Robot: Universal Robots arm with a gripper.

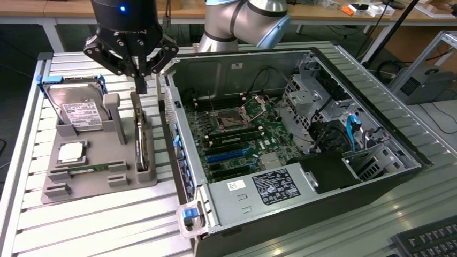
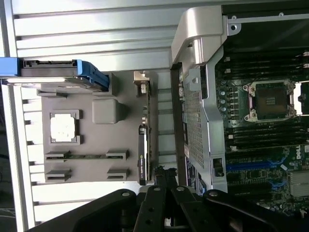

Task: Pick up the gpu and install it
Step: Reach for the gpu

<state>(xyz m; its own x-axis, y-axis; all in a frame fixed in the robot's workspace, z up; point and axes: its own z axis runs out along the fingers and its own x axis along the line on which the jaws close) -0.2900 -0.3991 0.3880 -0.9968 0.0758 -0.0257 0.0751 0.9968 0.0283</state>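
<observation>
The gpu (image 1: 143, 140) stands on edge in a slot along the side of the grey holder (image 1: 93, 184) nearest the computer case, thin and dark with a metal bracket at its far end. My gripper (image 1: 143, 85) hangs just above that far end, fingers shut with nothing between them. In the wrist view the gpu (image 2: 143, 145) is a narrow strip between the holder (image 2: 91, 140) and the case wall, and my gripper (image 2: 161, 173) lies close to one of its ends.
The open computer case (image 1: 400, 144) lies at the exterior view's right, motherboard (image 1: 239, 139) exposed with blue slots (image 1: 225, 156). The holder also carries a hard drive (image 1: 78, 110), a processor (image 1: 71, 152) and a memory stick (image 1: 89, 168). A keyboard (image 1: 428, 241) sits at the front right.
</observation>
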